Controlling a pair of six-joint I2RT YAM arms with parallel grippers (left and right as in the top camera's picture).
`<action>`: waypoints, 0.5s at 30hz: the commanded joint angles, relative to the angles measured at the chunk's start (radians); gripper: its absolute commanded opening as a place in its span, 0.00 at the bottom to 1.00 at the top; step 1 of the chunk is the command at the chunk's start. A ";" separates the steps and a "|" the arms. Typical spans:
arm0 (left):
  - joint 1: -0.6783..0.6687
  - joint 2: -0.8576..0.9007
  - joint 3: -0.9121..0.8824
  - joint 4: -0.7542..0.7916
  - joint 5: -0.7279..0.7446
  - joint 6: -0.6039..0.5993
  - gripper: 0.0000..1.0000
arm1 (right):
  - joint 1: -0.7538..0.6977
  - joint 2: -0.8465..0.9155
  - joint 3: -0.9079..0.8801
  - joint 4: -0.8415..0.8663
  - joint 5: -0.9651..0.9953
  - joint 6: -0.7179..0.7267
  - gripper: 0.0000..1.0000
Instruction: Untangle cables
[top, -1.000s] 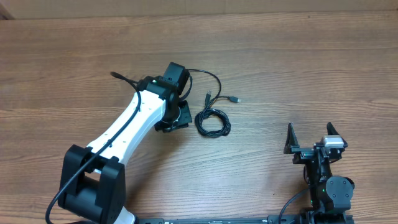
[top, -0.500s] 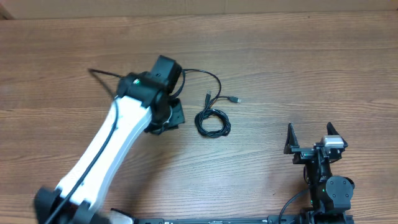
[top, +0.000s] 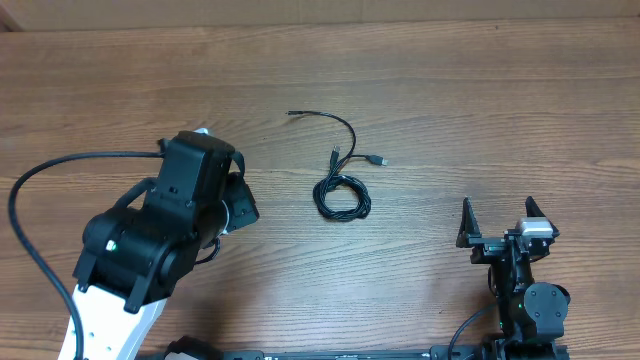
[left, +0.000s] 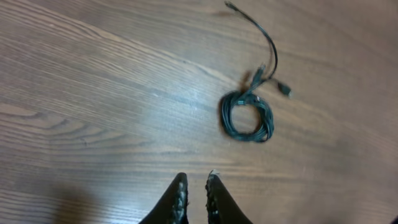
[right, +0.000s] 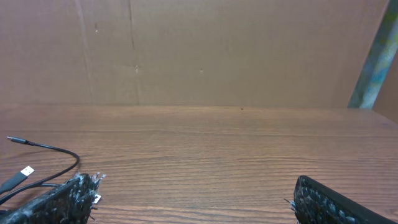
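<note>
Overhead: the cables (top: 342, 196) lay bunched in a small coil near the middle of the table (top: 450, 80), well apart from both arms. One strand arced off toward 11 o'clock and ended in a thin tip. Two short plug ends (one silver-tipped) pointed toward 12 and roughly 1 o'clock.

At 9 o'clock of the coil was the left gripper (left: 194, 182), jaws drawn to a narrow slit with nothing between them. At 4 o'clock, by the near edge, the right gripper (top: 498, 210) stood with jaws spread wide and empty. In its own wrist view the cable ends showed at far left.
</note>
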 joint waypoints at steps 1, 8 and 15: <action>-0.039 -0.020 -0.051 0.007 -0.082 -0.108 0.11 | 0.001 -0.008 -0.011 0.003 0.002 -0.005 1.00; -0.158 -0.018 -0.245 0.150 -0.099 -0.039 0.91 | 0.001 -0.008 -0.011 0.003 0.002 -0.005 1.00; -0.161 0.126 -0.374 0.385 -0.093 0.032 0.96 | 0.001 -0.008 -0.011 0.003 0.002 -0.005 1.00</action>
